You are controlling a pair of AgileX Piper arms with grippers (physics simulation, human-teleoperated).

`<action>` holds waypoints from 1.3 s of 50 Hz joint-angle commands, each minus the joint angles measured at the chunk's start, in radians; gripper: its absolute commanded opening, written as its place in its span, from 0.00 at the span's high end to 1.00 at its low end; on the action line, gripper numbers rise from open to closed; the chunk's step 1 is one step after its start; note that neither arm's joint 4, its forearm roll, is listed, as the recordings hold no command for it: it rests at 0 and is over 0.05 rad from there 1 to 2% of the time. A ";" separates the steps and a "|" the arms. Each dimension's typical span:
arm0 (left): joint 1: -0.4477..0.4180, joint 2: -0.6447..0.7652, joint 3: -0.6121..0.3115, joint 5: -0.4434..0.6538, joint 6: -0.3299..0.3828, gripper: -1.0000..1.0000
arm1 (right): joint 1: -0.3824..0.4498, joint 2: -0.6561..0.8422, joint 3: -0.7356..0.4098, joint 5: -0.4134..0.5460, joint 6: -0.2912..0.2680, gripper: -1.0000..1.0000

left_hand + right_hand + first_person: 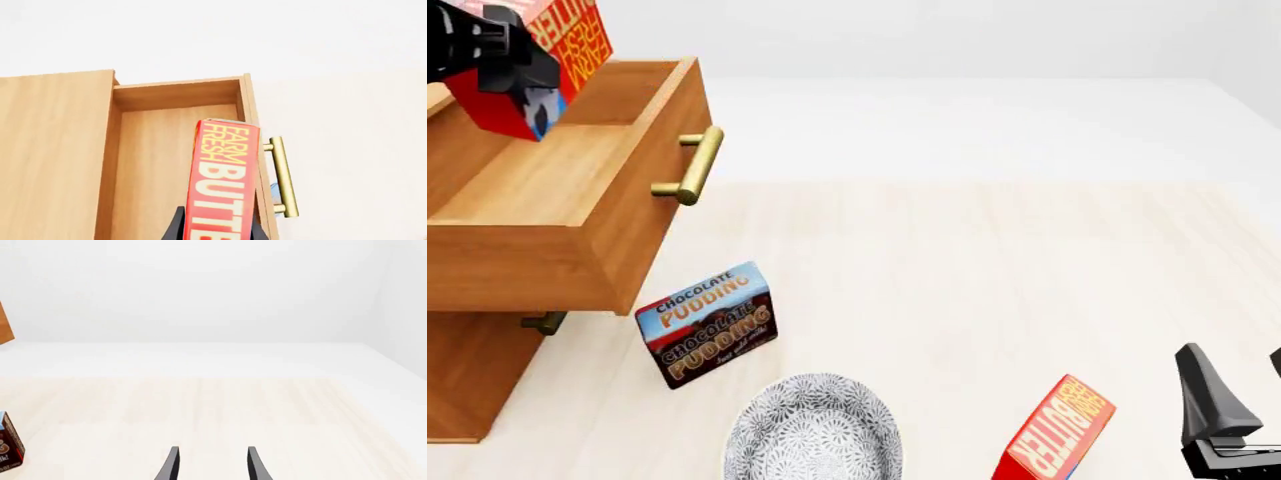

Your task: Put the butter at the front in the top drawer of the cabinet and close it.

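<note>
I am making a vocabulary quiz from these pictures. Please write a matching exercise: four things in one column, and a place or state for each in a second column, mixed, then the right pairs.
Things
1. held butter carton
2. top drawer
3. Chocolate Pudding box
4. right gripper

Places or states
A. open, holding nothing
B. pulled out, nothing visible inside
C. gripped by the left gripper above the drawer
D. standing on the table beside a patterned bowl

Pairs: 1-C, 2-B, 3-D, 4-A
</note>
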 commanded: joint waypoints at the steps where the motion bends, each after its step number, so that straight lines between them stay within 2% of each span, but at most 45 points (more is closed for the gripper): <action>1: 0.052 -0.070 0.076 -0.026 0.008 1.00 | 0.000 0.000 0.001 -0.001 0.000 0.00; 46: 0.081 -0.053 0.240 -0.212 -0.097 1.00 | 0.000 0.000 0.001 -0.001 0.000 0.00; 65: 0.082 -0.015 0.262 -0.260 -0.121 1.00 | 0.000 0.000 0.001 -0.001 0.000 0.00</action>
